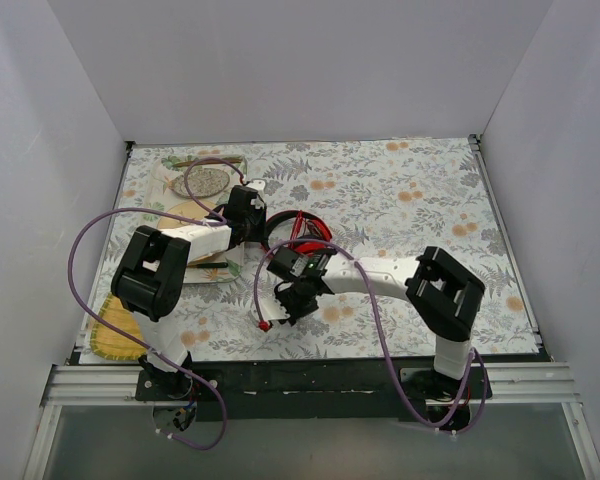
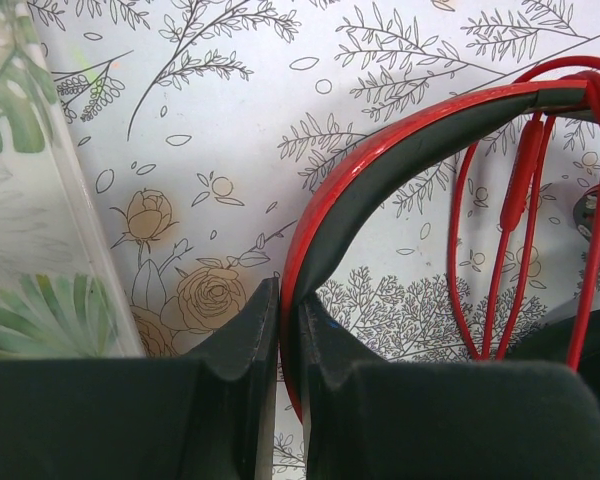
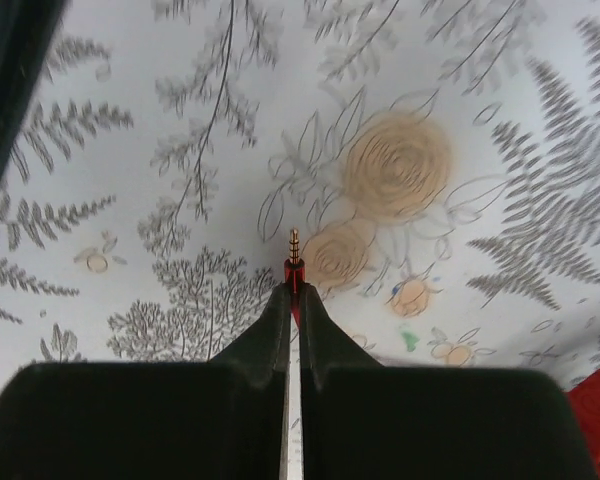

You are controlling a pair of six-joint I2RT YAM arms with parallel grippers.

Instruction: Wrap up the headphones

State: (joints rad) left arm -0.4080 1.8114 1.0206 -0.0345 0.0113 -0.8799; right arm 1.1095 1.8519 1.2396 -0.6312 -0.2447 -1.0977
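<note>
**Both grippers clamped: band anchored, plug in hand**

Your left gripper (image 2: 288, 300) is closed tight on the headband (image 2: 380, 160). It pins the headphones (image 1: 298, 230) where they lie on the table (image 1: 410, 190), left of centre and just ahead of that arm. That anchor looks meant to stop the set sliding when the cable (image 2: 500, 250) is pulled. Your right gripper (image 3: 293, 300) is pinched fully on the plug (image 3: 294, 262), gold tip poking out past the fingertips, low over the table and nearer you. Gripping the very end gives you the whole free length to lead round. Loops of cable lie slack inside the band's arch, so I judge the wrapping barely begun.
</note>
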